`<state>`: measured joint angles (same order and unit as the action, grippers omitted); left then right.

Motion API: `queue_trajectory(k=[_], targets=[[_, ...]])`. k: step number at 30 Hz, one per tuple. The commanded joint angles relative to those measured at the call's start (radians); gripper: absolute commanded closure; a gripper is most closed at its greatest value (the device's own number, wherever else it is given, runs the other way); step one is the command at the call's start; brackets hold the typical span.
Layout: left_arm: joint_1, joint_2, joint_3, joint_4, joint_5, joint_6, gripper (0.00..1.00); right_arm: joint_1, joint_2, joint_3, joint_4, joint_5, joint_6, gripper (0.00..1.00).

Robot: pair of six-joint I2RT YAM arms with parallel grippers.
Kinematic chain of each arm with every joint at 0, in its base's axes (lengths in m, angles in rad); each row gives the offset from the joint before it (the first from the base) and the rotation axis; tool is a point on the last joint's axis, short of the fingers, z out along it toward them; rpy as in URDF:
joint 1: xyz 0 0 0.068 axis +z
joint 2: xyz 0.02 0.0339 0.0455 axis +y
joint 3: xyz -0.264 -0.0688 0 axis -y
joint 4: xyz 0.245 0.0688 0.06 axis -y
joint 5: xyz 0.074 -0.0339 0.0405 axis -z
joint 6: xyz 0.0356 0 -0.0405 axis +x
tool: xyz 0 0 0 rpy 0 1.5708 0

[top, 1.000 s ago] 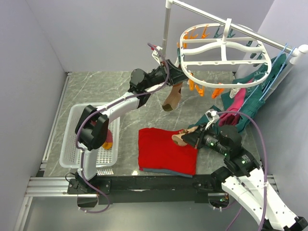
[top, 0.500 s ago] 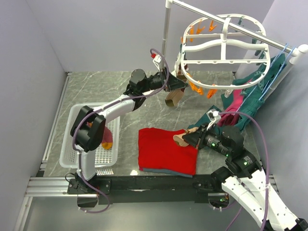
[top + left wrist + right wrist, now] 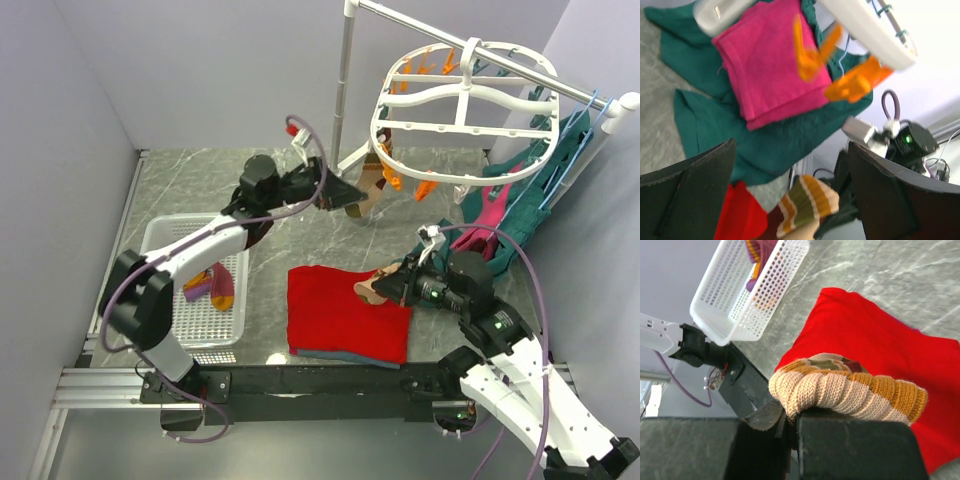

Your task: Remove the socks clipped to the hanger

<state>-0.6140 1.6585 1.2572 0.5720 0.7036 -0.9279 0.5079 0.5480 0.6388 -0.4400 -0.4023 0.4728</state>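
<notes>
The hanger (image 3: 464,88) hangs from a rail above the worktop's (image 3: 200,185) far right corner. Its white oval frame lies almost flat, with the long axis running left to right and the near rim tipped slightly down. Orange pegs (image 3: 425,185) dangle under that near rim. A tan-brown sock (image 3: 366,197) hangs below the hanger's left end, its long axis close to vertical; I cannot tell which peg holds it.

The left gripper (image 3: 338,190) is just left of that sock with its jaws spread wide and nothing between them. The right gripper (image 3: 392,287) pinches a striped sock (image 3: 372,288) over the right edge of a red cloth (image 3: 330,315) that lies flat near the worktop's near edge. This sock lies crosswise over the fingers and sticks out leftward, with a beige ribbed end and orange-yellow bands.

A white slotted basket (image 3: 200,322) stands at the near left corner of the worktop and holds maroon-purple socks (image 3: 218,288) with orange-yellow parts. A teal garment (image 3: 520,215) and a pink one (image 3: 490,210) are heaped at the right edge, below the hanger.
</notes>
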Motion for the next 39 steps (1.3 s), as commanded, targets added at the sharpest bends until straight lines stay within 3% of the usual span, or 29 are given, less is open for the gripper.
queue_trajectory(k=[1,3,7,12,19,25,28,32,33,34,37,39], targets=[[0.011,-0.144,-0.129,0.021,0.066,0.054,0.03,0.003,0.047,0.053,0.116,-0.105,-0.036,1.00],[0.008,-0.216,-0.230,0.083,0.129,0.037,0.03,0.003,0.059,0.053,0.138,-0.166,-0.042,1.00],[-0.045,-0.370,-0.393,0.034,0.131,0.101,0.03,0.003,0.081,0.058,0.190,-0.227,-0.025,1.00],[-0.196,-0.551,-0.496,-0.210,-0.060,0.297,0.01,0.004,0.090,0.030,0.302,-0.322,0.052,1.00],[-0.371,-0.582,-0.527,-0.342,-0.312,0.434,0.03,0.004,0.061,-0.002,0.362,-0.403,0.135,1.00],[-0.424,-0.502,-0.513,-0.327,-0.375,0.465,0.10,0.004,0.017,-0.001,0.339,-0.403,0.165,1.00],[-0.443,-0.454,-0.492,-0.314,-0.411,0.471,0.19,0.004,0.007,-0.002,0.319,-0.395,0.165,1.00],[-0.444,-0.444,-0.479,-0.290,-0.420,0.475,0.65,0.004,-0.002,0.001,0.279,-0.366,0.144,1.00],[-0.444,-0.448,-0.475,-0.300,-0.443,0.478,0.66,0.004,-0.006,0.002,0.256,-0.340,0.139,1.00],[-0.444,-0.451,-0.472,-0.310,-0.460,0.482,0.69,0.003,-0.008,0.004,0.247,-0.331,0.132,0.98],[-0.441,-0.468,-0.467,-0.345,-0.516,0.480,0.98,0.004,-0.008,0.001,0.234,-0.323,0.127,0.89],[-0.425,-0.489,-0.473,-0.357,-0.530,0.457,0.99,0.004,0.001,0.001,0.234,-0.319,0.127,0.77]])
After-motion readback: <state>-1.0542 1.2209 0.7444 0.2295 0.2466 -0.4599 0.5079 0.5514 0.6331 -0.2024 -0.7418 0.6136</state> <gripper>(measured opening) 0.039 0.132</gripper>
